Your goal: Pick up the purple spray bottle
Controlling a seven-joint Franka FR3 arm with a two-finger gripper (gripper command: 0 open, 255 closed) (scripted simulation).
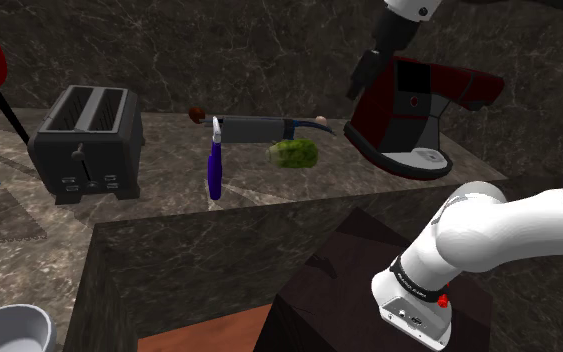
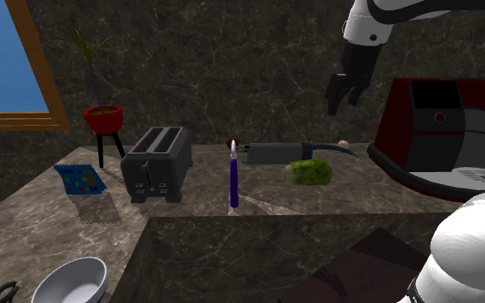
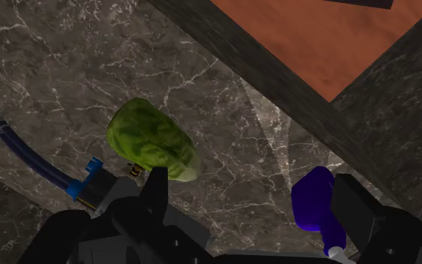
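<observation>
The purple spray bottle (image 1: 214,166) (image 2: 233,182) is slim with a white top. It stands upright on the dark marble counter (image 1: 169,200), between the toaster and a green leafy lump. My gripper (image 1: 361,78) (image 2: 344,93) hangs open high above the counter, well off toward the red machine and touching nothing. In the wrist view the bottle (image 3: 314,199) lies far below, close to one fingertip (image 3: 351,202) of my gripper (image 3: 254,199). The green lump (image 3: 149,141) shows by the other finger.
A dark toaster (image 1: 87,140) (image 2: 154,163) stands on the counter. A grey device with a blue hose (image 1: 259,128) (image 2: 275,152) lies behind the bottle, by the green lump (image 1: 294,152) (image 2: 309,171). A red machine (image 1: 419,115) (image 2: 443,138) stands under the arm. A white bowl (image 2: 70,281) sits near the counter's front corner.
</observation>
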